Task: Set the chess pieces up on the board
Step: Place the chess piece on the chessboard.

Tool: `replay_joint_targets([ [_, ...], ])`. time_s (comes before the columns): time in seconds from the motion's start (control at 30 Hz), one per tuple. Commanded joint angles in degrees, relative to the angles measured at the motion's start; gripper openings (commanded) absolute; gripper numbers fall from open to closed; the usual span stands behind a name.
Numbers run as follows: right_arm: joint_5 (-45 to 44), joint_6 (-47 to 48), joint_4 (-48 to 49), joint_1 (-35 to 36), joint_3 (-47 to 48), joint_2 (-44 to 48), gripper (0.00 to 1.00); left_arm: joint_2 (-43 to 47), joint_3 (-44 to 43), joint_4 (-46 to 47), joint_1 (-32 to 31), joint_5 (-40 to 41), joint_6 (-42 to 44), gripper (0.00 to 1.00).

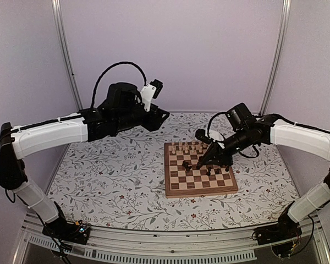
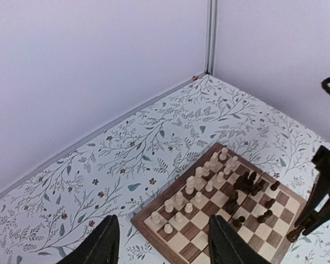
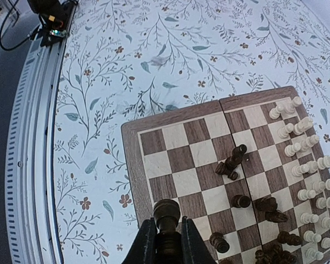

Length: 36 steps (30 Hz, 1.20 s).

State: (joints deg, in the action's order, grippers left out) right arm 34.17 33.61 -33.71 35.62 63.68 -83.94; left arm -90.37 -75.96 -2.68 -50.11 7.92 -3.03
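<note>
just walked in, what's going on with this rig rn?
Chess setup, partway done. The right gripper is shut on a dark piece and holds it over the board. The pale pieces stand in two rows along the board's far edge. The other dark pieces are jumbled mid-board, several of them tipped over. The left gripper is open and empty, raised off to the board's left above the floral cloth.

Robot lab cell, plain walls (image 1: 209, 49), aluminium frame (image 1: 67, 55)
</note>
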Motion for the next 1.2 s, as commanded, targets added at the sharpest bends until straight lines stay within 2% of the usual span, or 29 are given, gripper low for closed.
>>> replay_joint_targets([
  [0.0,-8.9,5.0,-5.1,4.2,0.1,-2.5,0.00,0.9,2.0,-6.0,4.0,-1.6,0.3,0.57],
  [0.23,-14.6,5.5,-6.9,8.9,0.7,-6.6,0.00,3.9,8.3,-2.6,7.0,-1.2,0.9,0.57],
  [0.6,-18.8,4.6,-7.3,11.1,3.4,-12.4,0.02,4.6,7.8,-3.8,7.0,-0.1,1.8,0.58],
  [1.17,-18.9,3.5,-7.4,11.2,4.7,-15.8,0.05,5.0,7.6,-4.2,6.9,-0.9,1.8,0.58],
])
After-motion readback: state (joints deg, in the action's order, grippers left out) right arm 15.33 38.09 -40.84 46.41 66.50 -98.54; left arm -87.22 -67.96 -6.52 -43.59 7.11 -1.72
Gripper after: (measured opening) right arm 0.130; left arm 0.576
